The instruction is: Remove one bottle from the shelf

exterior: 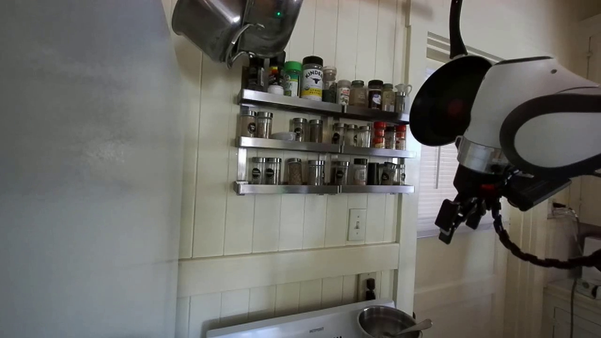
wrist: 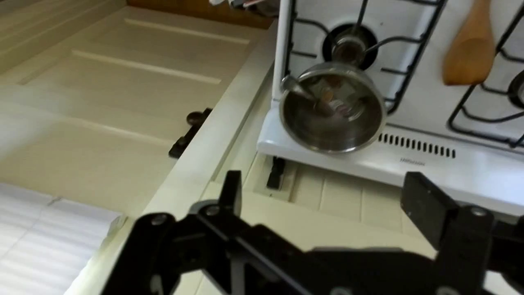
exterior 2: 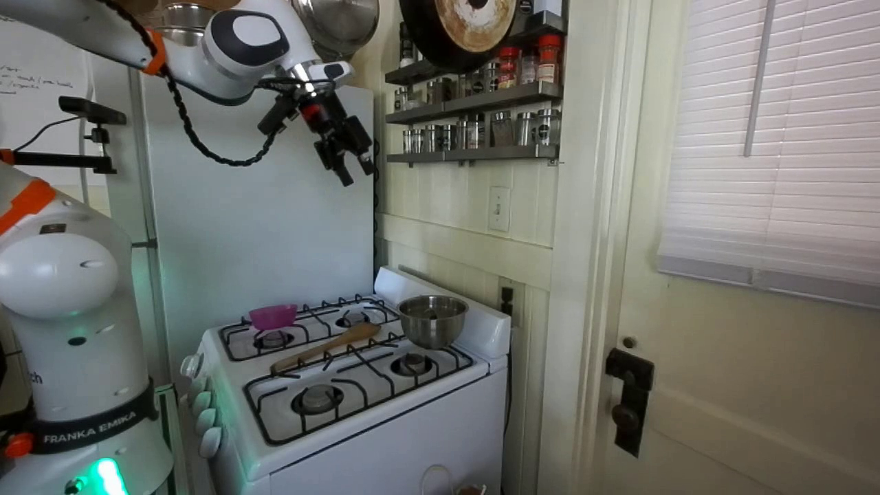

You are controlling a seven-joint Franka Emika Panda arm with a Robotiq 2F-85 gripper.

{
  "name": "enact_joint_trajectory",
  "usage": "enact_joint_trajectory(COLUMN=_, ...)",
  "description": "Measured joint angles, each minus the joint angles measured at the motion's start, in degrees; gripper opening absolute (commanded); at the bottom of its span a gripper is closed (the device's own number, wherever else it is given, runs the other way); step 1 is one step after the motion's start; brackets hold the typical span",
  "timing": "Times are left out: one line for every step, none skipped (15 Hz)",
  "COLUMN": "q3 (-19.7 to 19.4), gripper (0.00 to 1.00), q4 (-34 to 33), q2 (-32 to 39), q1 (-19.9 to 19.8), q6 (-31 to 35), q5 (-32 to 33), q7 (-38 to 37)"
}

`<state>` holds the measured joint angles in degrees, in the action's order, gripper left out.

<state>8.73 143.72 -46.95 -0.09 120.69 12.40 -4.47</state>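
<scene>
The shelf (exterior: 291,189) is a three-tier silver metal rack on the panelled wall. It also shows in an exterior view (exterior 2: 474,104), partly behind a hanging pan. Rows of small bottles and jars fill its tiers. On the top tier stand a large white-labelled bottle (exterior: 312,83) with a black cap and a green-capped bottle (exterior: 292,80). Red-capped bottles (exterior: 379,135) sit at one end of the middle tier. My gripper (exterior: 459,225) hangs in the air, apart from the shelf and pointing downward. In the wrist view the gripper (wrist: 324,175) is wide open with nothing between its fingers; no shelf shows there.
A black frying pan (exterior: 439,101) hangs between the arm and the shelf's end. Steel pots (exterior: 211,28) hang above the shelf's opposite end. Below, the stove (exterior 2: 385,426) carries a steel bowl (exterior 2: 433,323), a wooden spoon (exterior 2: 330,347) and a pink bowl (exterior 2: 273,317). A fridge (exterior 2: 261,220) stands beside it.
</scene>
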Motion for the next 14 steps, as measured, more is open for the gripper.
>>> enact_joint_trajectory(q3=-0.3, gripper=1.0, q4=-1.21, q2=0.13, q1=-0.81, q6=1.98, q5=0.99, q7=0.01)
enact_joint_trajectory(q3=-0.66, gripper=1.0, q4=-2.42, q2=0.35, q1=-1.49, q6=3.82, q5=1.48, q7=0.01)
enact_joint_trajectory(q3=-1.08, gripper=1.0, q4=-3.66, q2=0.71, q1=-2.15, q6=5.63, q5=1.56, q7=-0.15)
enact_joint_trajectory(q3=-1.38, gripper=1.0, q4=-4.79, q2=1.2, q1=-2.8, q6=7.3, q5=1.56, q7=-0.58)
enact_joint_trajectory(q3=-1.49, gripper=1.0, q4=-5.83, q2=1.84, q1=-3.56, q6=8.95, q5=1.56, q7=-1.57)
enact_joint_trajectory(q3=-1.45, gripper=1.0, q4=-6.77, q2=2.64, q1=-4.5, q6=10.58, q5=1.56, q7=-2.92)
enact_joint_trajectory(q3=-1.41, gripper=1.0, q4=-7.64, q2=3.59, q1=-5.3, q6=11.36, q5=1.56, q7=-3.52)
enact_joint_trajectory(q3=-1.37, gripper=1.0, q4=-8.38, q2=4.5, q1=-5.78, q6=11.67, q5=1.56, q7=-3.68)
enact_joint_trajectory(q3=-1.36, gripper=1.0, q4=-8.87, q2=5.2, q1=-5.96, q6=11.75, q5=1.56, q7=-3.85)
enact_joint_trajectory(q3=-1.36, gripper=1.0, q4=-9.14, q2=5.79, q1=-6.0, q6=11.83, q5=1.56, q7=-4.07)
enact_joint_trajectory(q3=-1.33, gripper=1.0, q4=-9.34, q2=6.15, q1=-6.0, q6=11.84, q5=1.56, q7=-4.21)
enact_joint_trajectory(q3=-1.32, gripper=1.0, q4=-9.45, q2=6.32, q1=-5.99, q6=11.85, q5=1.56, q7=-4.22)
enact_joint_trajectory(q3=-1.28, gripper=1.0, q4=-9.42, q2=6.32, q1=-6.1, q6=12.53, q5=1.69, q7=-4.53)
enact_joint_trajectory(q3=-0.99, gripper=1.0, q4=-9.3, q2=6.32, q1=-6.57, q6=14.43, q5=2.5, q7=-5.58)
